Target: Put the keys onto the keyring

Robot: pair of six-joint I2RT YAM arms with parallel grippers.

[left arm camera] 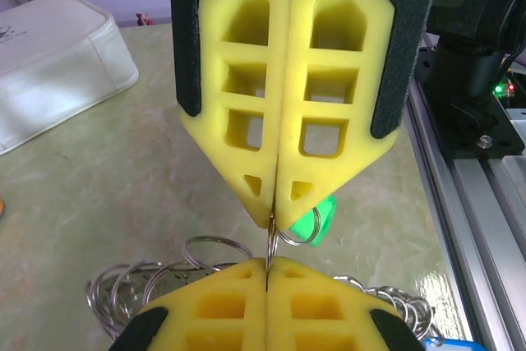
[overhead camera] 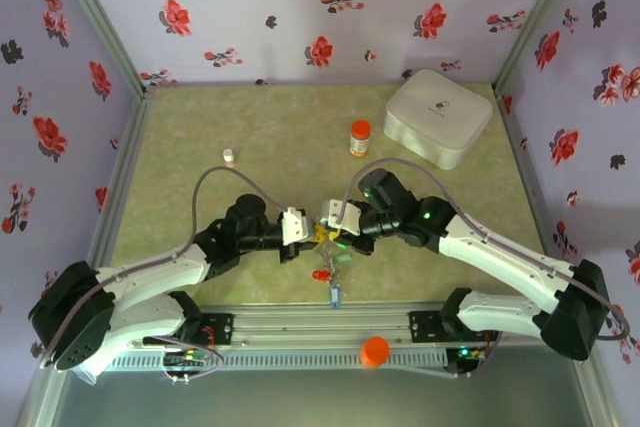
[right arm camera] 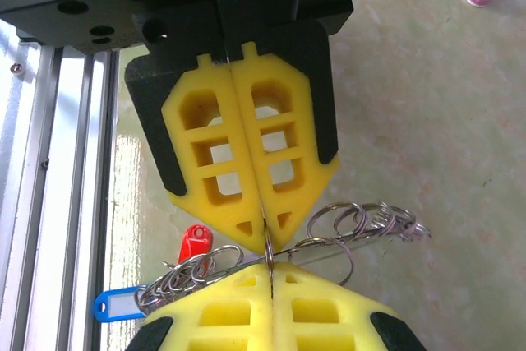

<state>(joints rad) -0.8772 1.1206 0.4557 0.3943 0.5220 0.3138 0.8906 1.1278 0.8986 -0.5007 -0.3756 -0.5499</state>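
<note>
Left gripper [left arm camera: 267,269], right gripper [right arm camera: 269,269] clamped shut tip-to-tip on keyring [right arm camera: 374,236] wire: thin, stiff, likely slippery (light). Tagged keys [overhead camera: 322,275] dangle 6 o'clock; best hold judged bare wire.

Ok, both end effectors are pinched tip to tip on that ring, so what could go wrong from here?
1. The left end effector and right end effector both clamp one thin grey metal ring by their very tips. Pulling apart could snap it loose or bend it.
2. The green plastic key tag and tangled small steel rings hang close by and might snag on either tip.
</note>
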